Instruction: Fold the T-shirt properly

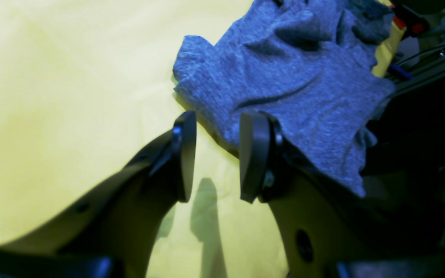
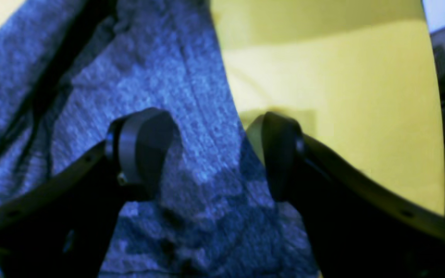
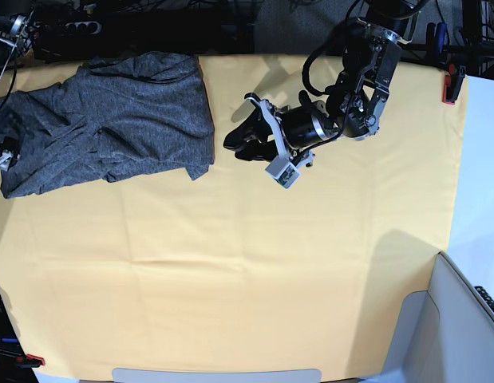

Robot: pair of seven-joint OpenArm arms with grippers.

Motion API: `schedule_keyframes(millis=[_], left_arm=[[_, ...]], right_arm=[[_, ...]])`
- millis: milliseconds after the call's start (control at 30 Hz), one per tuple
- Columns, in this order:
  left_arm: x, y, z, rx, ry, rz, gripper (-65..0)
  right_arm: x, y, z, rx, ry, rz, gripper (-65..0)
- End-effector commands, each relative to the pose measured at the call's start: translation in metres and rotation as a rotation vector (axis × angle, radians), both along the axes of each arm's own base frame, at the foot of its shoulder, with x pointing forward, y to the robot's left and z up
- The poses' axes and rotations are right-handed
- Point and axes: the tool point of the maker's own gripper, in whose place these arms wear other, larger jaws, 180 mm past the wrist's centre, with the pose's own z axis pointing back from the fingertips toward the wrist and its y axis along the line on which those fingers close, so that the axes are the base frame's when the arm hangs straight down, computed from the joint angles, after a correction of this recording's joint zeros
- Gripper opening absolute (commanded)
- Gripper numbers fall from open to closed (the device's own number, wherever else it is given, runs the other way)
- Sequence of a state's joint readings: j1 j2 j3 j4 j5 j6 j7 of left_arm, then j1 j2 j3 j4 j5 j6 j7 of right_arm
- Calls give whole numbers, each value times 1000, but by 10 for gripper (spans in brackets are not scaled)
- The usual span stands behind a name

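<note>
beside t-shirt (image 3: 111, 120): left pincer (image 3: 235, 140), tablecloth (image 3: 231, 271)

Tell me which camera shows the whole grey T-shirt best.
The base view: the T-shirt lies bunched at the tablecloth's far corner, mostly visible. The left wrist view shows one edge, the right wrist view only close-up fabric.

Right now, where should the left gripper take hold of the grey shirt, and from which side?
Probably the shirt's free corner nearest the left gripper, approached from the bare tablecloth side. That edge lies flat with nothing covering it, and the open jaws already face it.
</note>
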State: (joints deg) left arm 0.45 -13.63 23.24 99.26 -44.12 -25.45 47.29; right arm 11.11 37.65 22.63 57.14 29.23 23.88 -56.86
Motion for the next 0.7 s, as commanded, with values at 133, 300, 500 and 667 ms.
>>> schedule_keyframes(millis=[133,300,500,667], left_arm=[[8,-3,16,-43,-44,6,-463],[9,-3,17,-44,-46,6,-463],[9,-3,17,-44,-46,6,-463],[9,-2,13,-40,-35,9,-463]], right_arm=[[-4,10,-3,12,51,39,-253],[-16,19,-12,49,56,48,-253],[-22,27,-11,62,44,75,-253],[-24,33,-6,42,38,109,-253]])
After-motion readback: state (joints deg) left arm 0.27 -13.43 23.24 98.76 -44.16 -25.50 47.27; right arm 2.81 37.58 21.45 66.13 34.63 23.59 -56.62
